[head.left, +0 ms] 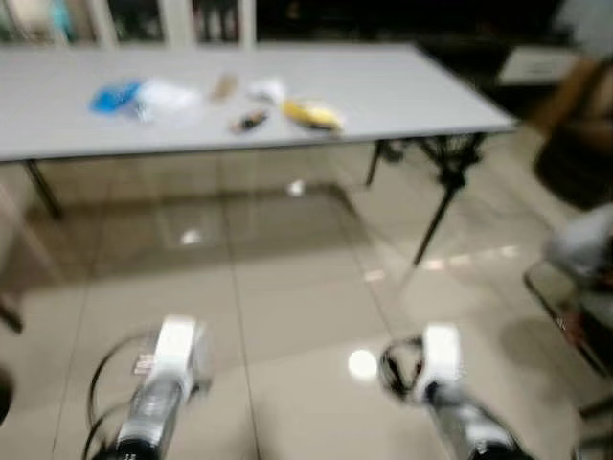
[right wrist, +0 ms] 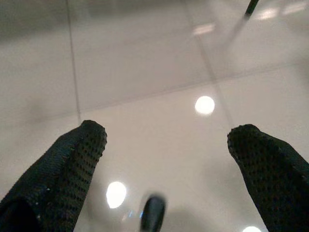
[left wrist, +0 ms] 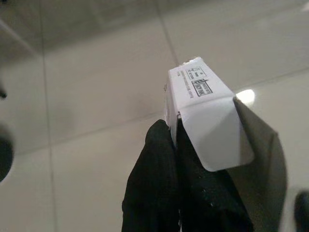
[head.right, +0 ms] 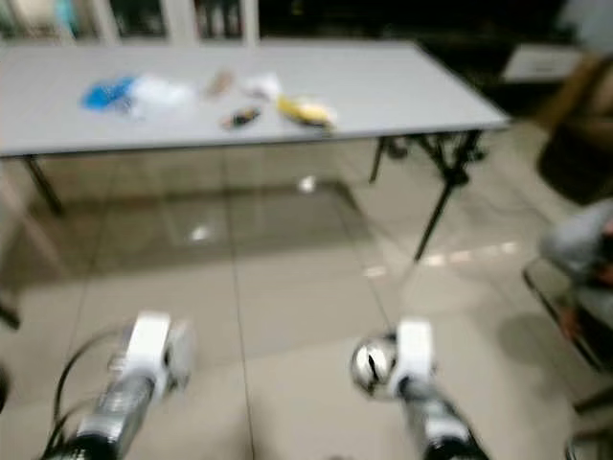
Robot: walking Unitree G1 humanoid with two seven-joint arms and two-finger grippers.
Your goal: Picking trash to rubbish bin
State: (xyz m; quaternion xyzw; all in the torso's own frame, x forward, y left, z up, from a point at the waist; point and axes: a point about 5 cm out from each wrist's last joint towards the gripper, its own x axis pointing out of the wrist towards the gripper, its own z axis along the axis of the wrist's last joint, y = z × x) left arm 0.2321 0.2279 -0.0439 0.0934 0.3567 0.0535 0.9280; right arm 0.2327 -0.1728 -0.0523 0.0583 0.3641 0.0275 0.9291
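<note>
A long white table stands ahead with trash on it: a blue wrapper, a white wrapper, a yellow item, a small dark piece and a pale crumpled scrap. The head views are blurred. Both silver arms reach forward low over the tiled floor, short of the table. My left gripper is shut on a small white printed carton. My right gripper is open above the floor, with nothing between its fingers.
Black table legs slant down at the table's right end. A seated person and a brown chair are at the right. Glossy tiles lie between me and the table. Dark cabinets stand behind it.
</note>
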